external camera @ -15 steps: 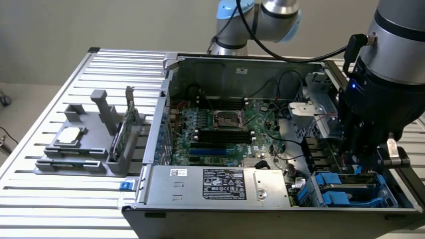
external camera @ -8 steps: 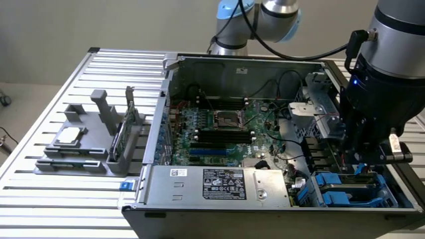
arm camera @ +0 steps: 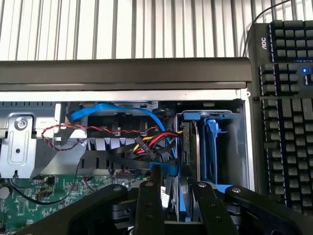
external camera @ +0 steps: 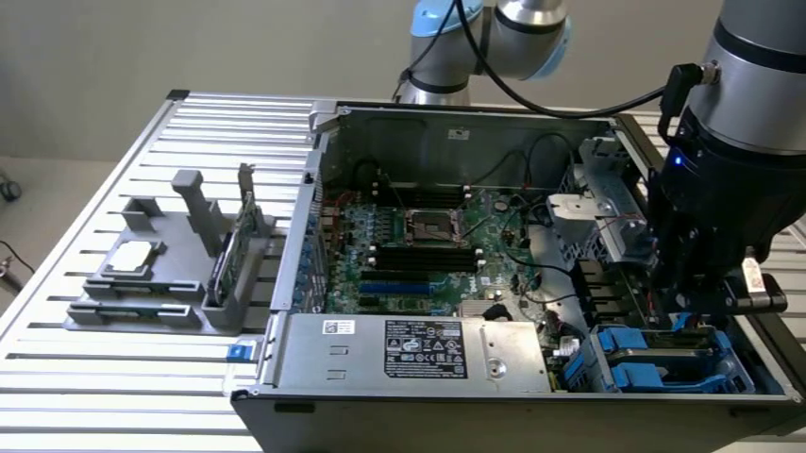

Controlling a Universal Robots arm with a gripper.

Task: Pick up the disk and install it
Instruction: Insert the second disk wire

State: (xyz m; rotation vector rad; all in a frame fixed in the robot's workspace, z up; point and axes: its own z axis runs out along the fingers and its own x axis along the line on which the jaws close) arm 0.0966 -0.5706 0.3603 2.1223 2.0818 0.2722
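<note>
The disk (arm camera: 189, 147) stands on edge in its blue plastic frame, low inside the drive bay (arm camera: 230, 147) at the corner of the open computer case (external camera: 377, 123). My gripper (arm camera: 174, 186) reaches down over it, one black finger on each flat side, the fingers open. In the exterior view my gripper (external camera: 703, 307) hangs over the blue-framed bay (external camera: 655, 363) at the case's right front corner, and the disk's edge shows there.
Red, yellow, black and blue cables (arm camera: 146, 142) lie right beside the bay. The motherboard (external camera: 416, 250) and the power supply box (external camera: 416, 354) take up the rest of the case. A grey rack (external camera: 164, 274) with a chip and a green card stands at the exterior view's left. A keyboard (arm camera: 288, 98) lies outside the case.
</note>
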